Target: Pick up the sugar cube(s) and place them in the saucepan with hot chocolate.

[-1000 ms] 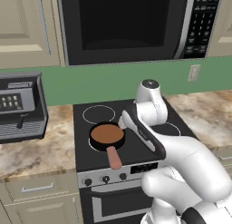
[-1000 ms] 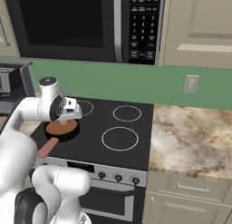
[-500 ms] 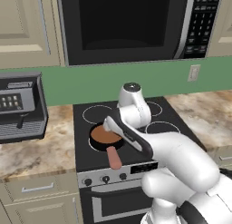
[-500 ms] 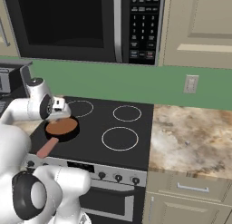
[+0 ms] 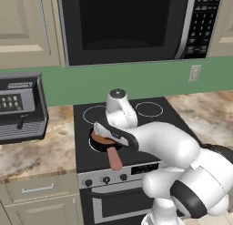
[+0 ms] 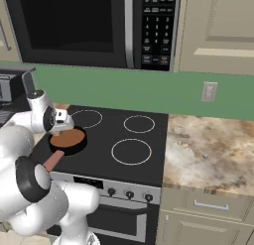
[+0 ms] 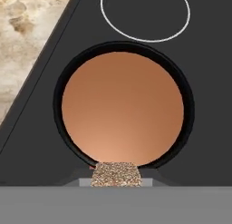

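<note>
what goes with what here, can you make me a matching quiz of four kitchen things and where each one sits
Things:
1. saucepan
2. sugar cube
3. microwave
4. coffee machine

Places:
A. above the stove
B. on the counter left of the stove
C. on the front left burner
D. between the gripper fingertips, over the pan's near rim

Pairs: 1-C, 2-D, 3-A, 4-B

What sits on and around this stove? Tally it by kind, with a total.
Saucepan: 1
Sugar cube, in the gripper: 1
Uncovered burner rings: 3
Microwave: 1
Coffee machine: 1
Wall outlet: 1
Total: 8
</note>
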Robot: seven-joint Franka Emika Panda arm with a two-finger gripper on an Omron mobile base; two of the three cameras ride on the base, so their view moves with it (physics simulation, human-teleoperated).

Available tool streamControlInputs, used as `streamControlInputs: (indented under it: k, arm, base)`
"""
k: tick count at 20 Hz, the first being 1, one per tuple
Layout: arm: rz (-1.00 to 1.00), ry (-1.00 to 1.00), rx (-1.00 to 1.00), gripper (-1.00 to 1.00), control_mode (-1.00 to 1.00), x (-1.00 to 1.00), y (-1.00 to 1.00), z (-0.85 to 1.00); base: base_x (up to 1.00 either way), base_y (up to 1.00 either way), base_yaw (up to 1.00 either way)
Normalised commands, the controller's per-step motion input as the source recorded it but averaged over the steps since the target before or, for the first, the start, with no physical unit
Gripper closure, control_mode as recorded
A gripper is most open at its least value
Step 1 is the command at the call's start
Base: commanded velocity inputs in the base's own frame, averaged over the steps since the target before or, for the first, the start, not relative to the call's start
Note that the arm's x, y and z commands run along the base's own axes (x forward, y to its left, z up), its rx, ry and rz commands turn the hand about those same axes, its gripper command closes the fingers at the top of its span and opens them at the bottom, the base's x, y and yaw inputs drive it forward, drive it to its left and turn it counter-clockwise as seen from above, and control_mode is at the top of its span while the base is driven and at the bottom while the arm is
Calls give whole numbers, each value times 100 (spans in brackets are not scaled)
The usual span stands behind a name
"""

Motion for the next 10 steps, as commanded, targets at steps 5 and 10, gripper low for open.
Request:
streamControlInputs:
  k: [5,10]
  arm:
    - [0,0,-1,100,-100,8,0,-30]
    - [-2,0,-3,100,-100,5,0,-33]
  base:
    - [0,0,0]
    - [0,0,0]
